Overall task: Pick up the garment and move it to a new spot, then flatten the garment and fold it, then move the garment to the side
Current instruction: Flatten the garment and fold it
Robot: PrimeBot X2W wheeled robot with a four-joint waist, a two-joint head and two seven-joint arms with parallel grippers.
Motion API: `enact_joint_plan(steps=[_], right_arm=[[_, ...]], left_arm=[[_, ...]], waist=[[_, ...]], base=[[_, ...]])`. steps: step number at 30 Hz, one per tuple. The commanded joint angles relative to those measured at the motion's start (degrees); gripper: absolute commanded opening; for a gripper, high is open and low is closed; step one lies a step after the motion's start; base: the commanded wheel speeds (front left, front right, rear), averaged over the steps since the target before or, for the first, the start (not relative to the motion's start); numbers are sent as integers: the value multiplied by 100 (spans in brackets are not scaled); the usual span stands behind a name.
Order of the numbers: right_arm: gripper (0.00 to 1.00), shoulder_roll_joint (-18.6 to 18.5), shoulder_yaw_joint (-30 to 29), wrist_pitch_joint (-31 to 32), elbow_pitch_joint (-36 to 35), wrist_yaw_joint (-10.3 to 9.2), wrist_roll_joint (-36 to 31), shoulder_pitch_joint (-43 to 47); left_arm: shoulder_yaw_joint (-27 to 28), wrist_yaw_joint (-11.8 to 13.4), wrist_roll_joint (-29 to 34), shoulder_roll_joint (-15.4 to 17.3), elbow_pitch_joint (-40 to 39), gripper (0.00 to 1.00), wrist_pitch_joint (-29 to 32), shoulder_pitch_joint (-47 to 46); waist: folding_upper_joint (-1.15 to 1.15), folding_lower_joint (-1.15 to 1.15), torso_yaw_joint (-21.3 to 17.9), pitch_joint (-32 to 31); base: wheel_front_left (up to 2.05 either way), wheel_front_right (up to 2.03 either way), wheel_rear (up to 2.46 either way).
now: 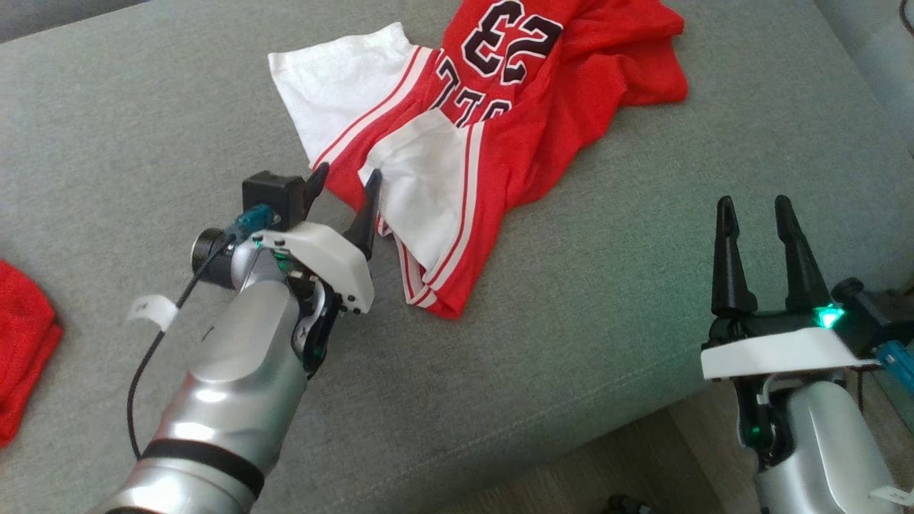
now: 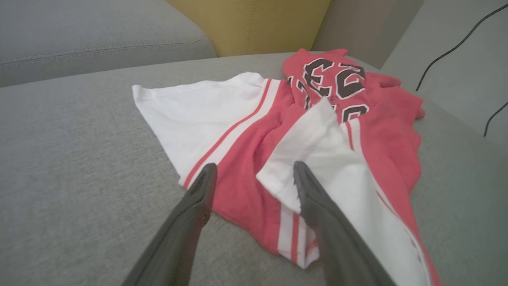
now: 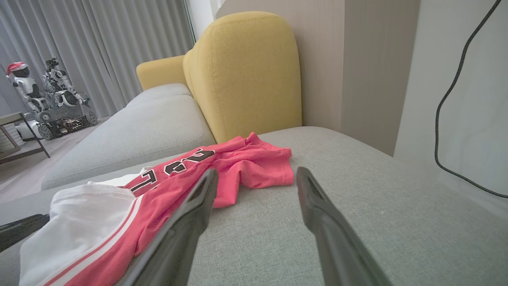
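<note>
On grey sofa [image 1: 607, 300], red/white jersey [image 1: 521, 135] w/ "23".

Grey fabric sofa seat [image 3: 357, 190], mustard-yellow backrest [image 3: 246, 71], pale grey curtains [image 3: 99, 43], beige wall panel [image 3: 325, 59], black cable [image 3: 436, 131] on white wall, wood floor [image 1: 643, 464].

The head view looks steeply down on the grey sofa seat [image 1: 143, 107] from above its near edge. The left wrist view sits low and close over the garment [image 2: 246, 131], facing the seat's far edge. The right wrist view, low at the near edge, faces the yellow backrest [image 3: 242, 71]. All three views share the garment.
</note>
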Motion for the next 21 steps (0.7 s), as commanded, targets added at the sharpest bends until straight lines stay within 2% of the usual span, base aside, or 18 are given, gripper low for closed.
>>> enact_joint_plan(steps=[1, 7, 20, 21], right_arm=[[100, -15, 105, -71, -124, -4, 41, -147], [100, -15, 123, -74, -98, -4, 80, -190], [100, -15, 134, -75, -61, -4, 130, -216], [100, -15, 131, -75, -58, -4, 137, -226]], left_arm=[[126, -98, -96, 58, -174, 100, -65, -287], [46, -224, -189, 52, -234, 100, -71, -336], [-293, -220, -227, 50, -233, 100, -73, -344], [-307, -212, -237, 50, -234, 41, -73, -354]], waist=[[0, 0, -27, 25], [0, 0, -100, 75], [0, 0, -160, 83], [0, 0, -156, 91]], base=[[0, 0, 0], [0, 0, 0], [0, 0, 0], [0, 0, 0]])
